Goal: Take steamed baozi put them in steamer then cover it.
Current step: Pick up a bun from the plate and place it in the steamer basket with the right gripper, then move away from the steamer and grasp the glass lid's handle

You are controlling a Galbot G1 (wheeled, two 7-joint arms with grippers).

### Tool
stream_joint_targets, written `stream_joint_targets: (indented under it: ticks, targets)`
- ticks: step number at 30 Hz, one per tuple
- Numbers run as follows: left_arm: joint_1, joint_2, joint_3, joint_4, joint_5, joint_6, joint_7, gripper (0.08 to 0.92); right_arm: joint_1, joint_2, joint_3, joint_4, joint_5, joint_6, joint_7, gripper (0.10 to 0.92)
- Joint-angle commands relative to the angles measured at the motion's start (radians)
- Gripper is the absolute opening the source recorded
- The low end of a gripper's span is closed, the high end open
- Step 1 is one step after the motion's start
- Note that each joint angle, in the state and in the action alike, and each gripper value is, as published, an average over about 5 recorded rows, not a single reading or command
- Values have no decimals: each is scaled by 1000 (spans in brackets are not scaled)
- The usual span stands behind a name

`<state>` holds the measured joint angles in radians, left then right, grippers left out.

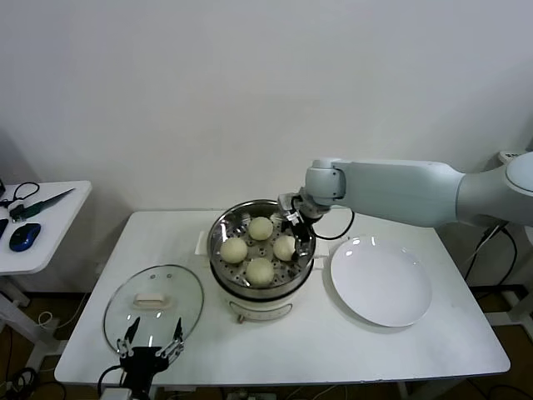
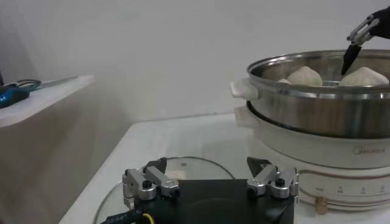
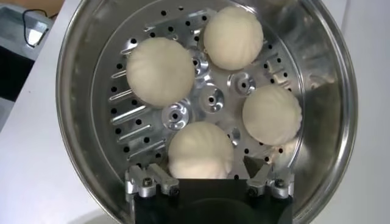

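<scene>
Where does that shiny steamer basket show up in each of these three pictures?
Head view: the steamer stands mid-table, between the cover and the white plate.
Left wrist view: at the right side, seen from the side.
Right wrist view: fills the picture from above.
Shared landmark: the baozi inside.

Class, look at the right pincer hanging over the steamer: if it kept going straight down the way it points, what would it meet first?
Most likely the baozi nearest it, lying between its open fingers in the steamer. The right pincer points down into the basket; how far above the bun it is cannot be judged.
</scene>
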<state>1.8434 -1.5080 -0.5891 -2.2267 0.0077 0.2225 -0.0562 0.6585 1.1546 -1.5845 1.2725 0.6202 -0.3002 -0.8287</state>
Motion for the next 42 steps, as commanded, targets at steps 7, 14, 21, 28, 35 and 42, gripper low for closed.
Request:
stream_joint_targets:
  ticks: [7,14,21,28,35,42]
  targets:
    - [0,2,3,0,-14,-3,-4,823,206,-243,74,125,218,80,-94,823]
    - [-4,16,4,0,-9,-29,-27,823,-131,-545,542,254,258,-75,405,823]
    - [-33,41,-2,0,-65,-23,-39,823,-675,-773,1060,353,189,-26,717,823]
    - [-64,68,1,7,-76,-37,-26,823,-1581,-802,1918,456,91,68,729,823]
    - [-99,95,5,43,-46,-52,-16,823,-2176,-564,2419,534,-1,218,630,823]
    - [-99,134,-1,73,15,-85,-20,823,-2345,-271,2477,506,-112,485,589,823]
